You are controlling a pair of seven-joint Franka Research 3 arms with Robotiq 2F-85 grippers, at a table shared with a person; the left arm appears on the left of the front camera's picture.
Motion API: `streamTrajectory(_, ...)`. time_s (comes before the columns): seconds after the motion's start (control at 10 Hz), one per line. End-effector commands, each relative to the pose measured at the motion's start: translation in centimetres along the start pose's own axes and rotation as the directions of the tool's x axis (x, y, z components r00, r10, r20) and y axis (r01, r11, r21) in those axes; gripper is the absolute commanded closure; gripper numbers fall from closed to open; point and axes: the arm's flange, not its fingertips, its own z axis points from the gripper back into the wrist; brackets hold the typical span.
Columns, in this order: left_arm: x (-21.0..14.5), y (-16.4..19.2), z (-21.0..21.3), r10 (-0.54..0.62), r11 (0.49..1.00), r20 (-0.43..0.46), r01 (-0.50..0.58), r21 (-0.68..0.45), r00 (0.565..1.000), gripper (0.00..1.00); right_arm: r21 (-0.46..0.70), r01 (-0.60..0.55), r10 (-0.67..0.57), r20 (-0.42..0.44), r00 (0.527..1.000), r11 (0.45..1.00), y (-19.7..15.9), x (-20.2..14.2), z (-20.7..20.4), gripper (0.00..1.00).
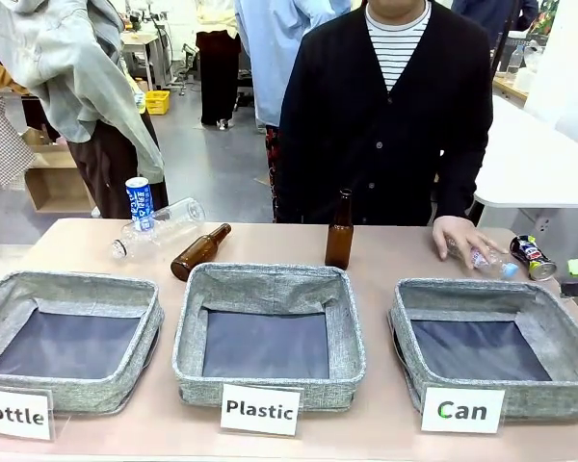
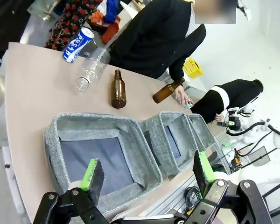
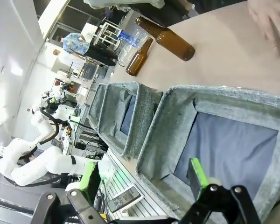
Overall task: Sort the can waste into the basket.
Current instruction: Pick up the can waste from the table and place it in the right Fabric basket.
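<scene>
- Both claws stood wide open and empty. The left claw (image 2: 146, 165) looked down over the near wall of the Bottle basket (image 2: 84, 122), and the right claw (image 3: 143, 170) over the near wall of the Can basket (image 3: 214, 95).
- Across the surface (image 1: 385, 252), the two cans lay at opposite far corners, so each arm had one on its own side.
- The Can basket (image 1: 472, 296) sat at the robot's right end of the row. It held nothing, and its white sign (image 1: 462, 411) stood in front of it.
- A person's hand (image 1: 462, 236) rested on a clear plastic bottle (image 1: 489, 262) just beyond the basket's far wall, close beside the black can.
- The black can (image 1: 533, 256) lay on its side just past the basket's far right corner.
  - Its long axis ran slantwise from far-left to near-right, with the silver end turned toward the robot.
  - It lay ahead of the right claw, on the far side of the basket, and that arm looked much the nearer. A reach would likely need the jaws set across that slant, and it would pass close to the hand.
- The blue can (image 1: 139, 202) stood upright at the far left, behind a lying plastic bottle and well apart from the Can basket. It was nearer the left arm.
</scene>
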Motion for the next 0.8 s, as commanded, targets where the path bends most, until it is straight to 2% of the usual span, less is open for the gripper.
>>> streamTrajectory(0.0,0.3,-0.1,0.0,-0.019,1.000,0.003,0.019,-0.004,1.000,0.00,-0.193,0.005,-0.005,-0.003,1.000,0.981,1.4,0.4,0.6,0.00)
streamTrajectory(0.1,0.3,-0.1,0.0,-0.019,1.000,0.003,0.019,-0.004,1.000,0.00,-0.386,-0.083,0.073,-0.039,0.997,0.919,3.7,0.7,1.6,0.00)
streamTrajectory(0.2,0.3,-0.1,0.0,-0.019,1.000,0.003,0.019,-0.004,1.000,0.00,-0.601,-0.067,0.060,-0.033,0.998,0.797,5.8,1.4,2.7,0.00)
streamTrajectory(0.3,0.3,-0.1,0.0,-0.019,1.000,0.003,0.019,-0.004,1.000,0.00,-0.787,0.027,0.004,0.037,0.999,0.616,7.3,2.4,3.7,0.00)
streamTrajectory(0.4,0.3,-0.1,0.0,-0.019,1.000,0.003,0.019,-0.004,1.000,0.00,-0.833,0.063,0.034,0.097,0.995,0.549,8.5,3.0,4.0,0.00)
streamTrajectory(0.5,0.3,-0.1,0.0,-0.019,1.000,0.003,0.019,-0.004,1.000,0.00,-0.797,-0.049,0.113,0.024,0.993,0.602,9.6,4.3,2.8,0.00)
streamTrajectory(0.7,0.3,-0.1,0.0,-0.019,1.000,0.003,0.019,-0.004,1.000,0.00,-0.798,-0.025,0.098,0.043,0.994,0.603,9.9,9.4,-0.8,0.00)
